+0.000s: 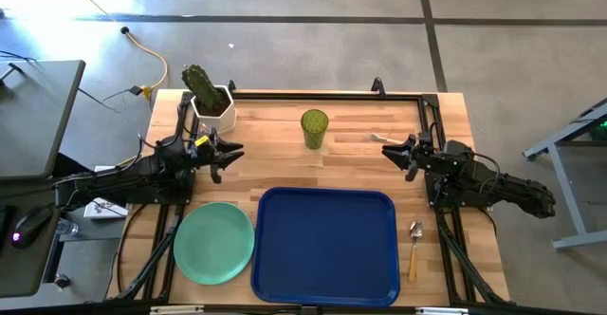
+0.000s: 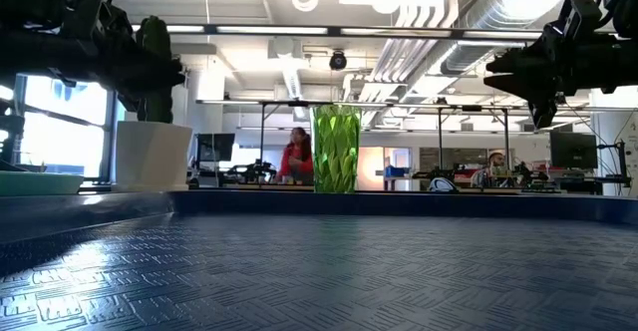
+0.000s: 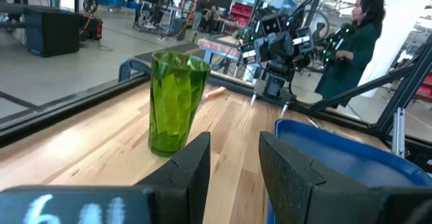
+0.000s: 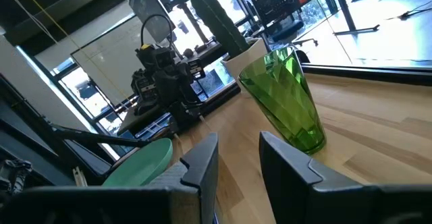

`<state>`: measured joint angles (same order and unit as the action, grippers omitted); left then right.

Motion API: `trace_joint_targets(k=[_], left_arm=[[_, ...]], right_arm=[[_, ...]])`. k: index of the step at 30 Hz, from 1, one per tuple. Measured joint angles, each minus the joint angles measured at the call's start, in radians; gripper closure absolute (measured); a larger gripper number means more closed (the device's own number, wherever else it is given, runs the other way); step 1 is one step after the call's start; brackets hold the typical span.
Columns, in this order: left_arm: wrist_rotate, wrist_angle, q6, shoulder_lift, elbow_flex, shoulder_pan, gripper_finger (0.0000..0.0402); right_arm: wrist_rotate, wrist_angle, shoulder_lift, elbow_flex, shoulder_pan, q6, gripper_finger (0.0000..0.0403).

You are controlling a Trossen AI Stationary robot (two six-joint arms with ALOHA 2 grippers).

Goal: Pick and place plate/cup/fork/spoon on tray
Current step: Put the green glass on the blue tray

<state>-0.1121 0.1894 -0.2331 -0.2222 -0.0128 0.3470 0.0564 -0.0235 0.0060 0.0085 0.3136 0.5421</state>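
step: first pick, we judge | cup [image 1: 315, 128] upright at table's far edge, beyond empty tray [image 1: 325, 247] | left gripper [image 1: 230, 154], right gripper [image 1: 391, 151] flank it, fingers parted, holding nothing | advice: approach level, grip mid-wall, avoid tipping

My pale wooden table [image 1: 285, 154] carries the dark blue rectangular plastic tray [image 1: 325, 247] at six o'clock, the round mint-green plate [image 1: 214, 243] at eight, the translucent green plastic cup [image 1: 315, 128] at twelve, the orange-handled metal spoon [image 1: 414, 249] at four, and the white-potted cactus [image 1: 211, 99] at ten.
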Motion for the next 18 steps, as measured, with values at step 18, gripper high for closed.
trace_joint_targets(k=[18], left_arm=[[0.04, -0.003, -0.269, 0.0, 0.0, 0.0, 0.0287]], right_arm=[[0.0, 0.0, 0.0, 0.0, 0.0, 0.0, 0.0304]])
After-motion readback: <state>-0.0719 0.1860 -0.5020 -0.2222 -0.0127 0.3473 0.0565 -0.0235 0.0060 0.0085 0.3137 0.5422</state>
